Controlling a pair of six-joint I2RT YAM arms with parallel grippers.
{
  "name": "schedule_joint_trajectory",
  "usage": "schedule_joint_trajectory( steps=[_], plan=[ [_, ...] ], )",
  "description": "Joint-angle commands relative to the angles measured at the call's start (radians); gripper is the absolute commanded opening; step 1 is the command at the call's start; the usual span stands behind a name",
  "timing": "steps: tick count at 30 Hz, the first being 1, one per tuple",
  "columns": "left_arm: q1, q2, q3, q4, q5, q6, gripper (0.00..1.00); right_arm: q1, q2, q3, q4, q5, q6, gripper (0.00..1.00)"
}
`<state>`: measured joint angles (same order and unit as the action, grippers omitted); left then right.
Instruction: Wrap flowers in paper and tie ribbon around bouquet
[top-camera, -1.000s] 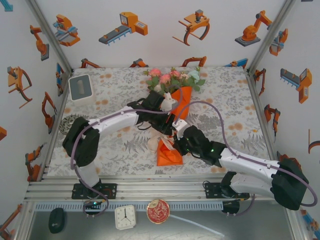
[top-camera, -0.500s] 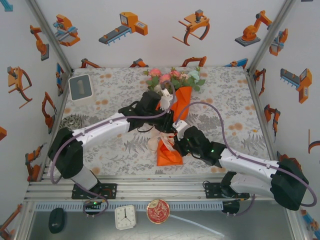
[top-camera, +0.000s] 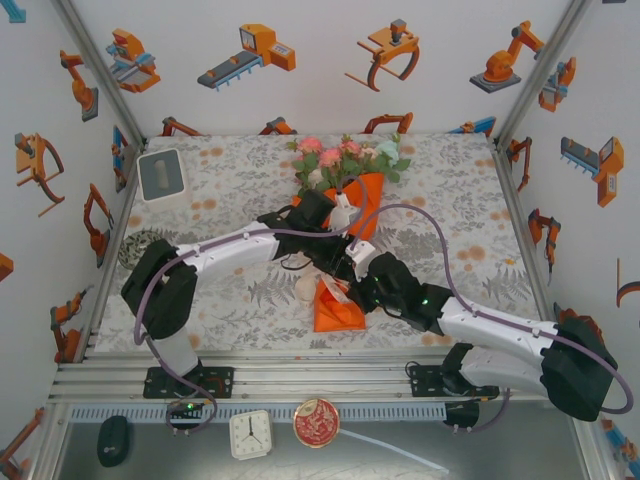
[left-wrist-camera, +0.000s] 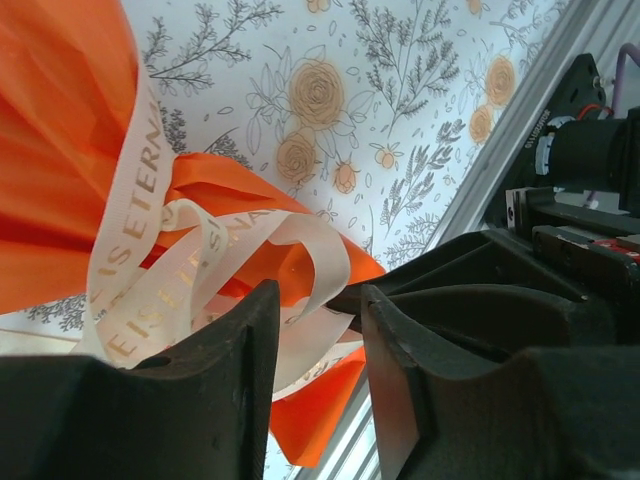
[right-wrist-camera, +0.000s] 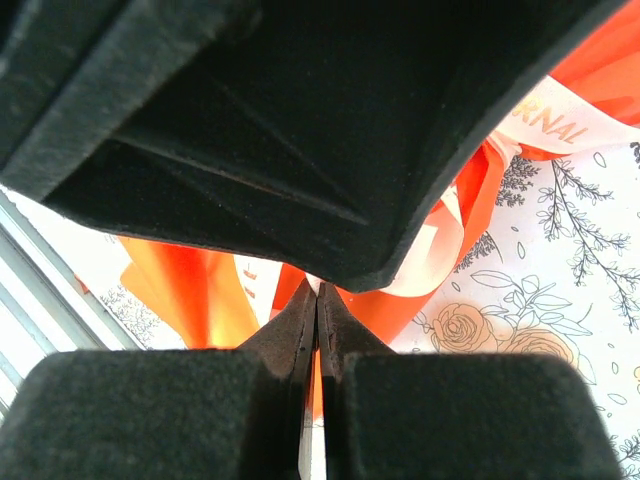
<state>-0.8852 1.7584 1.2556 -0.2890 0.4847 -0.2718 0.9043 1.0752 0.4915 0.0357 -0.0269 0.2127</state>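
The bouquet lies on the tablecloth with the flowers (top-camera: 345, 155) at the far end. The orange paper (top-camera: 337, 312) tapers toward the near edge. The cream ribbon (left-wrist-camera: 200, 262) with gold lettering is looped loosely round the cone's narrow part (top-camera: 312, 285). My left gripper (top-camera: 342, 236) hovers over the loops, open (left-wrist-camera: 320, 296), with a ribbon strand just beyond its tips and the right fingers (left-wrist-camera: 450, 275) close by. My right gripper (top-camera: 352, 283) is shut on the ribbon (right-wrist-camera: 318, 290). A pale strip shows between its fingers, and the left gripper's black body (right-wrist-camera: 300, 120) is directly above them.
A white box (top-camera: 160, 175) stands at the far left and a round patterned object (top-camera: 140, 246) lies at the left edge. The aluminium rail (top-camera: 300, 376) runs along the near edge. Beyond it lie a clock (top-camera: 250, 434), a red tin (top-camera: 316, 422) and a mouse (top-camera: 113, 440).
The left gripper shifted a little but stayed over the ribbon beside the right gripper; its jaws narrowed a little. The right gripper stayed shut in place.
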Motion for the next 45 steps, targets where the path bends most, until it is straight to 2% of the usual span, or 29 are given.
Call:
schedule_joint_trajectory(
  steps=[1, 4, 8, 10, 14, 17, 22, 24, 27, 31, 34, 36, 39, 45],
  plan=[
    [-0.007, 0.030, 0.039, -0.050, 0.067, 0.049, 0.35, -0.007, 0.001, -0.008, 0.033, -0.002, 0.017, 0.03],
    [-0.011, 0.041, 0.048, -0.075, 0.060, 0.060, 0.23, -0.008, -0.003, -0.011, 0.035, -0.005, 0.019, 0.03],
    [-0.006, 0.012, 0.042, -0.042, 0.088, 0.038, 0.00, -0.010, -0.010, -0.014, 0.029, -0.001, 0.018, 0.03],
    [0.005, -0.019, 0.025, 0.032, 0.129, -0.025, 0.00, -0.010, -0.014, -0.017, 0.027, -0.001, 0.019, 0.03],
    [0.049, -0.079, -0.027, 0.288, 0.171, -0.272, 0.00, -0.010, -0.018, -0.021, 0.030, -0.006, 0.015, 0.03],
    [0.078, -0.100, -0.065, 0.470, 0.128, -0.519, 0.00, -0.011, -0.021, -0.027, 0.038, -0.014, 0.013, 0.02],
    [0.138, -0.102, -0.133, 0.641, 0.097, -0.922, 0.00, -0.011, -0.035, -0.033, 0.035, -0.013, 0.016, 0.02],
    [0.164, -0.104, -0.182, 0.731, 0.103, -1.046, 0.00, -0.012, -0.042, -0.036, 0.030, -0.010, 0.016, 0.02],
    [0.210, -0.116, -0.247, 0.840, 0.115, -1.159, 0.00, -0.011, -0.047, -0.040, 0.029, -0.007, 0.017, 0.02],
    [0.274, -0.172, -0.307, 0.837, 0.125, -1.129, 0.04, -0.012, -0.049, -0.043, 0.029, -0.008, 0.018, 0.02],
    [0.317, -0.254, -0.340, 0.720, 0.114, -1.003, 0.11, -0.012, -0.049, -0.043, 0.025, -0.006, 0.019, 0.02],
    [0.331, -0.332, -0.346, 0.529, 0.046, -0.835, 0.17, -0.013, -0.050, -0.041, 0.024, -0.004, 0.018, 0.02],
    [0.327, -0.423, -0.346, 0.281, -0.077, -0.599, 0.20, -0.013, -0.049, -0.040, 0.023, -0.002, 0.017, 0.02],
    [0.331, -0.478, -0.388, 0.032, -0.283, -0.427, 0.28, -0.015, -0.024, -0.026, 0.029, -0.007, 0.018, 0.02]
  ],
)
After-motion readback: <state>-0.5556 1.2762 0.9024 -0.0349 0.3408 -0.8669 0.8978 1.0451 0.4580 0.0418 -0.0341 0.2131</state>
